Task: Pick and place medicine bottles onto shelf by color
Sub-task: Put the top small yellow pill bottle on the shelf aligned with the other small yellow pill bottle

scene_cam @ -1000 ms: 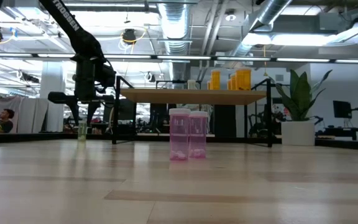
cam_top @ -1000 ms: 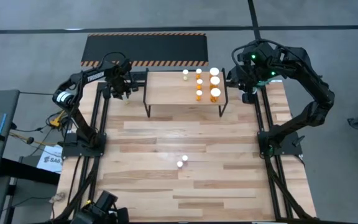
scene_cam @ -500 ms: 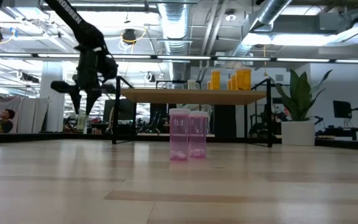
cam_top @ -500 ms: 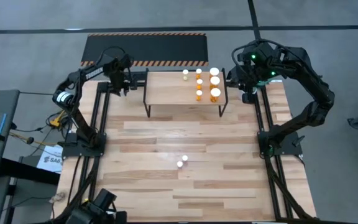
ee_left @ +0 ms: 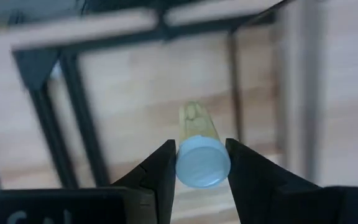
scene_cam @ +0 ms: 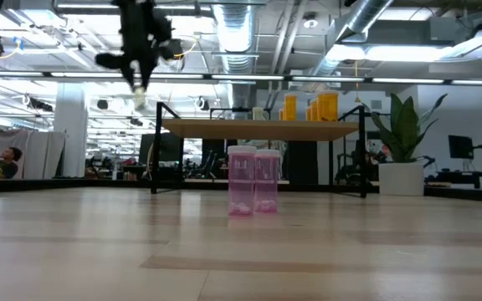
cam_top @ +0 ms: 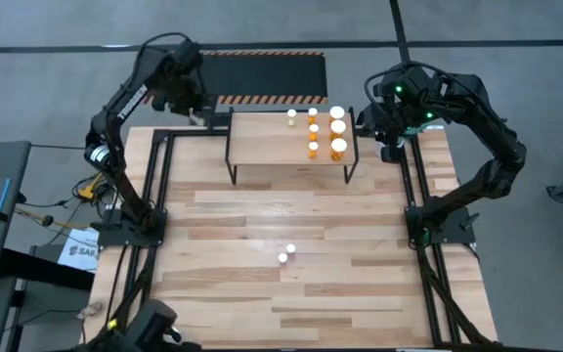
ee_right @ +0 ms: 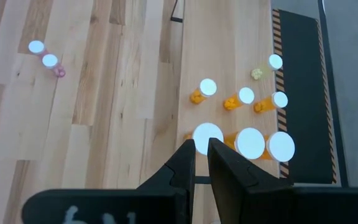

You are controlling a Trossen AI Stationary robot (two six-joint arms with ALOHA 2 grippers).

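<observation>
Left pincer (ee_left: 197,163) pinching small greenish, white-capped plastic bottle (ee_left: 199,149) just under the cap, upper left; light, rigid, slick. Right pincer (ee_right: 201,152) pressed nearly together, empty.

white lettering runs along the left arm (cam_top: 115,106) in the high view, reading "trossen". a white sheet (cam_top: 78,252) on the floor left of the table (cam_top: 291,215) shows "sa", the rest hidden.
</observation>
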